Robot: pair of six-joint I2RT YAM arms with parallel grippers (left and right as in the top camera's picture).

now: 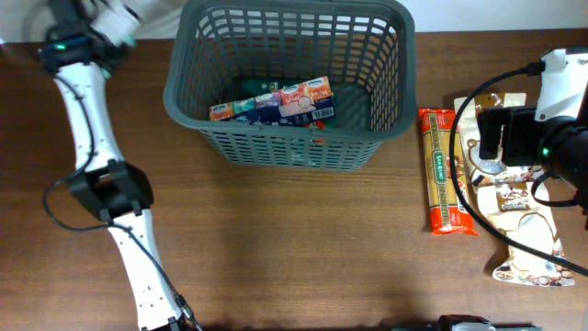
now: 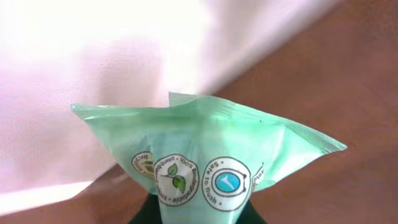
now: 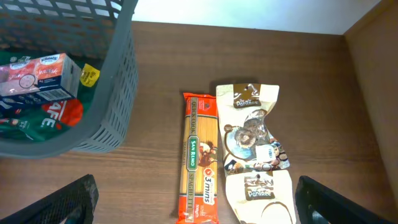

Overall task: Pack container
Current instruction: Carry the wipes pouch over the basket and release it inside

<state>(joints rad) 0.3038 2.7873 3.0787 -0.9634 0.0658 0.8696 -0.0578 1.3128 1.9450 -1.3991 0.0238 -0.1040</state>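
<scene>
Green pouch (image 2: 205, 149) sat gripped in left pincer (image 2: 202, 218), far left; basket (image 1: 276, 147) stood far centre. Right pincer (image 3: 199, 199) gaped above spaghetti (image 3: 200, 143). Step looked like pouch transport; next needed swing right over rim, release.

The grey basket (image 3: 118, 81) fills the upper left, holding a pink and white carton (image 3: 37, 76). On the wooden table (image 3: 149, 180) just beside it lies an orange spaghetti packet (image 3: 200, 158), next to a beige and brown pouch (image 3: 254, 149). The right gripper (image 3: 194, 185) has its fingers (image 3: 68, 200) spread wide.
</scene>
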